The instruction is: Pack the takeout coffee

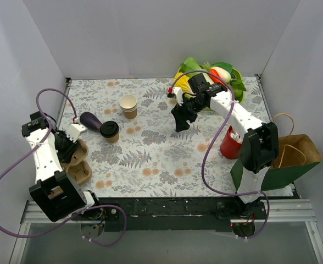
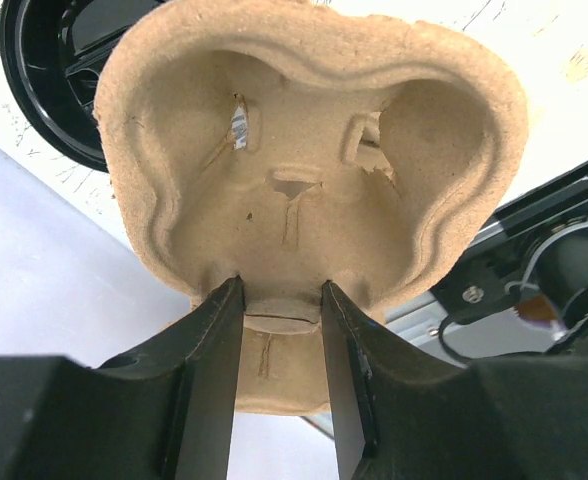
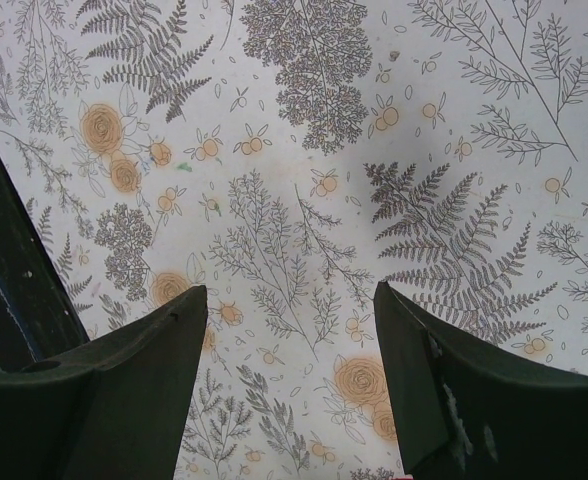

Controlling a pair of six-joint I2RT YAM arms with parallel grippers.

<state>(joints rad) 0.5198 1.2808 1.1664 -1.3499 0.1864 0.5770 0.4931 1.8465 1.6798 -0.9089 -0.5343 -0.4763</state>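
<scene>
1. Pinching the tan moulded-pulp cup carrier (image 2: pixel 304 150) with the left gripper (image 2: pixel 281 290), jaws pressed together on the narrow bridge between the carrier's two wells. Gripping there probably to leave both cup wells unobstructed.
2. Holding that carrier at the left side of the table, close to the left arm's own base, with the wells facing the wrist camera.
3. Leaving the small tan kraft paper cup with the round black plastic lid (image 1: pixel 110 131) upright on the floral printed tablecloth (image 3: pixel 304 100). It is just beside a dark purple rounded object (image 1: pixel 90 120) and near the carrier, but touched by neither gripper.
4. Hovering the right gripper (image 3: pixel 289 292) over bare cloth near the table's middle, jaws spread apart and gripping nothing. Seemingly placed within reach of the lidded cup.
5. Passing over the stack of lidless tan cups (image 1: pixel 128 105) farther back and the red cup (image 1: pixel 230 144) beside the right arm.
6. Judging the packing as barely begun: seating the lidded cup in a well, without tipping it, not yet done.
</scene>
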